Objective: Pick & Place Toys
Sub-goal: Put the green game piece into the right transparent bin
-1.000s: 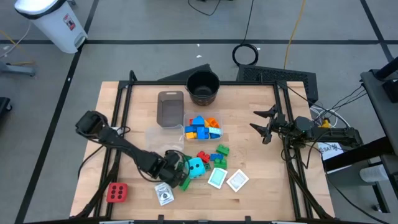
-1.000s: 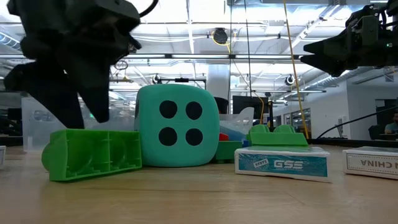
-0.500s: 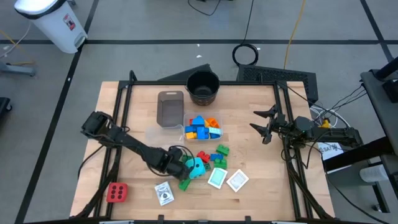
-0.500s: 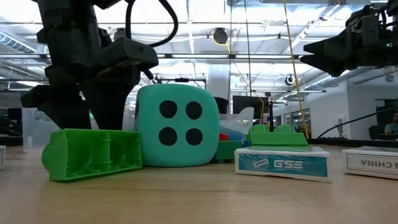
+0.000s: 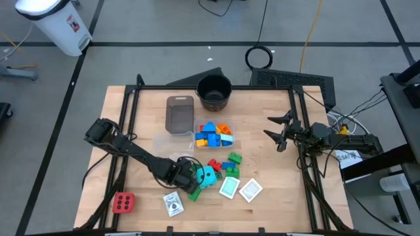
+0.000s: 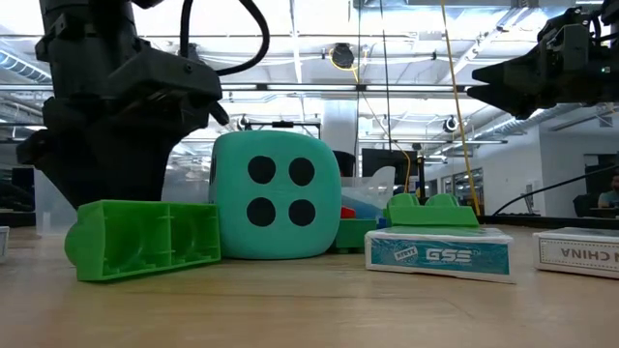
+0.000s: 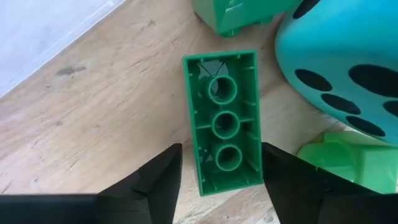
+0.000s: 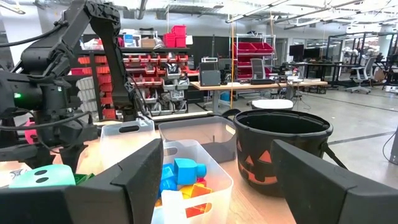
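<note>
A green brick (image 7: 222,121) lies hollow side up on the table, just left of the cyan dotted cube (image 5: 209,176). My left gripper (image 7: 222,186) points down over the brick's near end, open, with one finger on each side and no plain touch. In the high view my left gripper (image 5: 186,174) covers that brick. A second green brick (image 6: 145,237) lies on its side in front of the cube (image 6: 276,198). The red dotted cube (image 5: 123,202) sits near the front left corner. My right gripper (image 5: 279,131) waits open at the right, raised off the table.
A clear tub (image 5: 213,134) holds blue, orange and yellow blocks; an empty tub (image 5: 180,113) and a black pot (image 5: 214,92) stand behind it. Loose red and green blocks (image 5: 226,162) and three cards (image 5: 173,204) (image 5: 229,188) (image 5: 250,190) lie near the front.
My left gripper has sunk toward the table behind the front green brick. The bricks and the cube have stayed put.
</note>
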Robot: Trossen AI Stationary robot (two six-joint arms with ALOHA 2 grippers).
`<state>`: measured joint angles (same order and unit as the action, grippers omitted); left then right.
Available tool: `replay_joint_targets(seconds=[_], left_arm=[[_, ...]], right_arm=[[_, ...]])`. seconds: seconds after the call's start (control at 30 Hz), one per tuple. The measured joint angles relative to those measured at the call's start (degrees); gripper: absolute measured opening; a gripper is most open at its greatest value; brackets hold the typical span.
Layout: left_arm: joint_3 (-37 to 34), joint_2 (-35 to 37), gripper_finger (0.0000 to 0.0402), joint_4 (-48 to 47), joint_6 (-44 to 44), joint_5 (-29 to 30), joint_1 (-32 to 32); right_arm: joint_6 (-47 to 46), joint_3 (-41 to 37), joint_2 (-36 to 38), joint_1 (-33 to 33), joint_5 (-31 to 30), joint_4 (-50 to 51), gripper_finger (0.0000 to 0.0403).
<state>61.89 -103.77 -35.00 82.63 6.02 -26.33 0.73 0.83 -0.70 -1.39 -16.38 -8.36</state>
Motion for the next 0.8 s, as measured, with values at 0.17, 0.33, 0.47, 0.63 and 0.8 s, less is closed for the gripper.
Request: replay_joint_targets(seconds=[0.17,0.33,0.47,0.63,0.8], left_arm=[[0.06,0.08,0.0146,0.08,0.04,0.03,-0.17],[0.07,0.11,0.0137,0.11,4.52,-0.06,-0.17],[0.04,0.89,0.0139,0.15,3.37,-0.89,-0.17],[0.04,3.31,0.0143,0.65,2.98,-1.50,-0.62],[0.04,6.78,0.0145,1.66,1.34,-0.94,-0.97]], right_arm=[[-0.02,0.00,0.00,0.00,-0.01,0.00,0.0267],[-0.02,0.01,0.01,-0.02,0.00,0.00,0.0268],[-0.02,-0.01,0.00,-0.02,-0.01,0.00,0.0268],[0.00,-0.01,-0.01,0.00,0.00,0.00,0.0267],[-0.02,0.00,0.01,-0.02,-0.01,-0.02,0.0267]])
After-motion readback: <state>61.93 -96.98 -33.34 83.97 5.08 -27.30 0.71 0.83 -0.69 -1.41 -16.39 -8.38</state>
